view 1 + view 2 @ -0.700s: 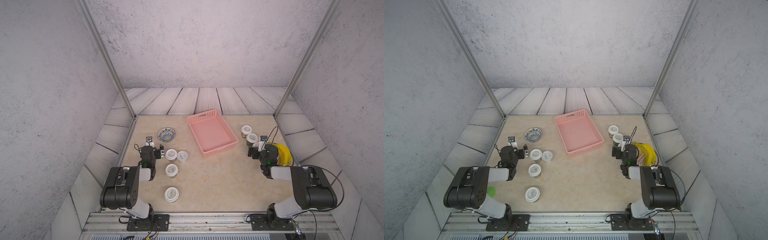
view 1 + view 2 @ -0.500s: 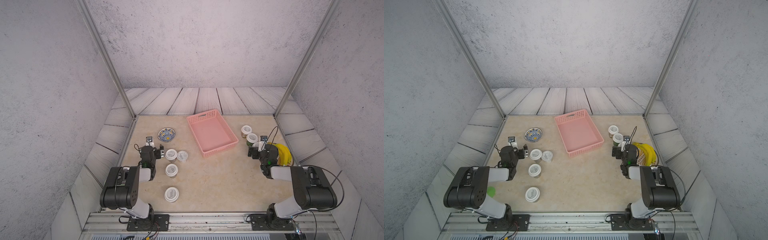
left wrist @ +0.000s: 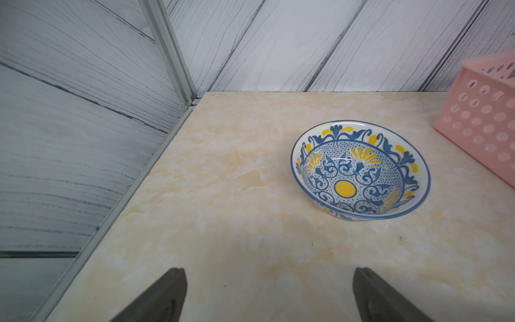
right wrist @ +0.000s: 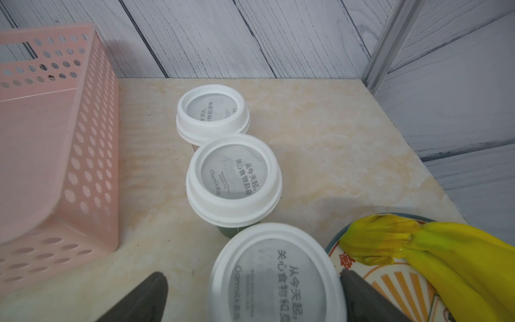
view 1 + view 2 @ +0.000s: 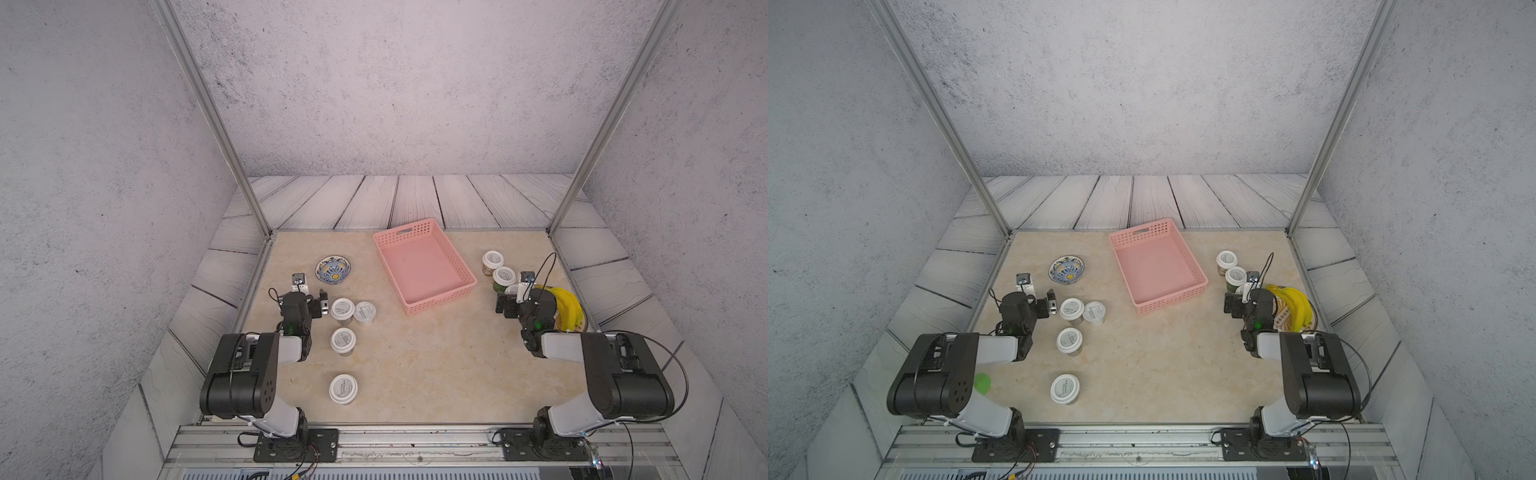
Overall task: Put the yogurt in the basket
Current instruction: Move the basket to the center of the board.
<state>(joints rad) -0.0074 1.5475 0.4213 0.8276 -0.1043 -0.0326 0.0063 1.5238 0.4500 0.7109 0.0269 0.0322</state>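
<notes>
White lids are hiding most of each cup's contents, and the third cup (image 4: 276,276) on the right is being cut off by the right wrist view's edge and mostly covered by the arm in both top views. Both arms are lying low and folded, wrists reaching forward over the worktop (image 5: 415,357). The right end effector (image 4: 250,298) is standing wide, its fingers (image 4: 139,301) flanking that cup without visibly pinching it; two more cups (image 5: 493,259) (image 5: 503,276) are sitting just beyond, beside the empty pink basket (image 5: 432,303). The left end effector (image 3: 267,295) is gaping wide over bare worktop, facing the bowl (image 3: 359,170); four cups (image 5: 343,309) are standing to its right.
</notes>
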